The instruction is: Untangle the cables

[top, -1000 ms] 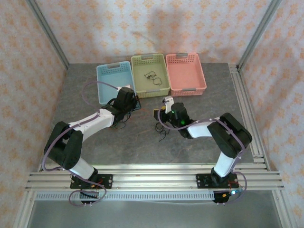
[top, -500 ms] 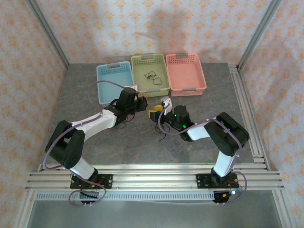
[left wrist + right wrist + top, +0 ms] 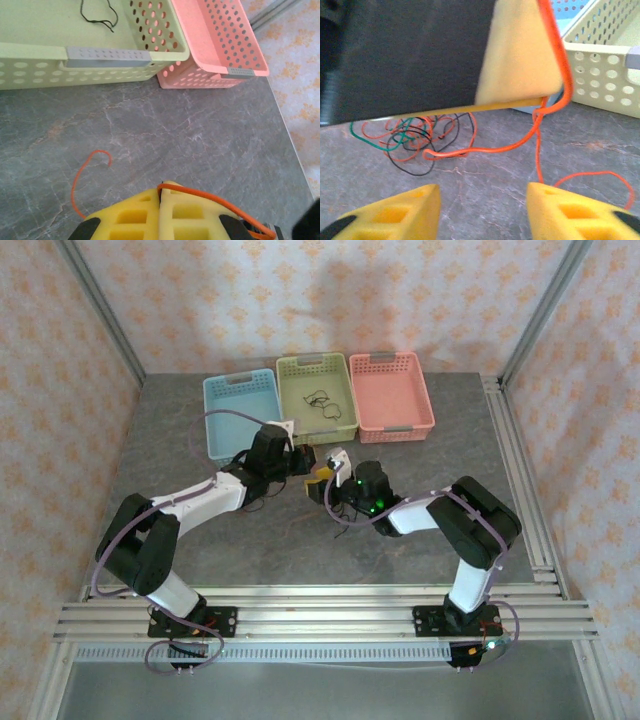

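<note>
left gripper (image 3: 161, 194) clamped shut, yellow fingers (image 3: 130, 216) pressed flat together with a red-orange cable (image 3: 98, 151) pinched at the tips. one end of that cable curls into a small hook on the table (image 3: 200, 135), the other runs off over the finger on the opposite side. right gripper (image 3: 485, 200) part open, its yellow fingers apart with nothing clamped. the red-orange cable hangs down in the gap close to one finger, can't tell if it touches. in the right wrist view the left gripper sits just ahead and above, with the cable running along the edge of its yellow pad. from overhead the two grippers nearly meet mid table, just in front of the green basket (image 3: 107, 57). tangle of cables (image 3: 415, 137), red-orange, black and one green, lies on the grey stone-look table beyond and below the left gripper. one loose black cable (image 3: 97, 15) lies inside the green basket. pink basket (image 3: 210, 75) right beside it, blue basket (image 3: 240, 415) on its other side.
</note>
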`<state>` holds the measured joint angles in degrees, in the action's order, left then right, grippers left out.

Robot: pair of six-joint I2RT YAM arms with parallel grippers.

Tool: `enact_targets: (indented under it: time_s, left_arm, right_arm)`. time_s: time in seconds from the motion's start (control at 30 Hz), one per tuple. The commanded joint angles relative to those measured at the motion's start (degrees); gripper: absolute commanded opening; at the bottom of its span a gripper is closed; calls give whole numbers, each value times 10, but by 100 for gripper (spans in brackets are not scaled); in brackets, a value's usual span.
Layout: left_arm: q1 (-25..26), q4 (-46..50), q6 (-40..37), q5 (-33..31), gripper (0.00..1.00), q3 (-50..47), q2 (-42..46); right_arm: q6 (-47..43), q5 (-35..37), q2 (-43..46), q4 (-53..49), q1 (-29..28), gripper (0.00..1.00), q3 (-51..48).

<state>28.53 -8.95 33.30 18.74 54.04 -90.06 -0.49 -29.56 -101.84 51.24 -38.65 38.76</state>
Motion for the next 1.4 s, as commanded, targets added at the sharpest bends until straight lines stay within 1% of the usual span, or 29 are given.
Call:
enact_targets:
  time_s: [0.0,0.07,0.1,0.33,0.37,0.43,0.5,0.53,0.6,0.67,0.77,0.83,0.97,1.07,1.2,1.3,1.37]
  left_arm:
    - [6,-23,-16,14,0,0,7]
    - [6,-20,-16,7,0,-1,9]
    - [5,-19,-17,1,0,-2,12]
    - [5,-10,-20,-22,0,-5,19]
    - [5,-8,-20,-22,5,-5,19]
    - [5,-2,-20,-29,30,-3,19]
    - [5,5,-21,-41,60,-2,19]
    - [5,9,-21,-45,71,-3,20]
    - [5,15,-21,-55,79,-1,21]
    - [5,23,-21,-64,81,2,19]
    - [5,34,-22,-75,82,7,16]
    - [5,57,-21,-102,82,13,14]
    - [2,104,-17,-146,82,35,0]
    - [2,134,-17,-154,82,54,-17]
    - [1,144,-17,-150,79,64,-28]
    - [1,161,-17,-157,78,76,-42]
    - [2,198,-16,-169,78,102,-66]
  right_arm:
    - [-14,48,5,-45,-2,31,21]
    - [-25,96,18,-74,-2,8,21]
    - [-31,120,23,-73,-2,0,16]
    - [-42,220,56,24,0,0,-42]
    - [-40,230,59,37,2,0,-49]
    - [-34,259,65,65,8,0,-66]
    - [-21,295,73,91,16,0,-83]
    - [-10,313,77,109,23,0,-94]
    - [25,354,81,145,40,0,-116]
    - [74,386,81,183,63,0,-141]
    - [139,421,72,241,98,0,-174]
    - [168,442,61,286,111,0,-192]
    - [194,485,66,293,122,0,-207]
    - [192,478,63,292,124,0,-205]
    - [206,430,46,293,124,0,-191]
    - [178,401,52,289,121,0,-185]
    - [173,396,56,272,119,5,-180]
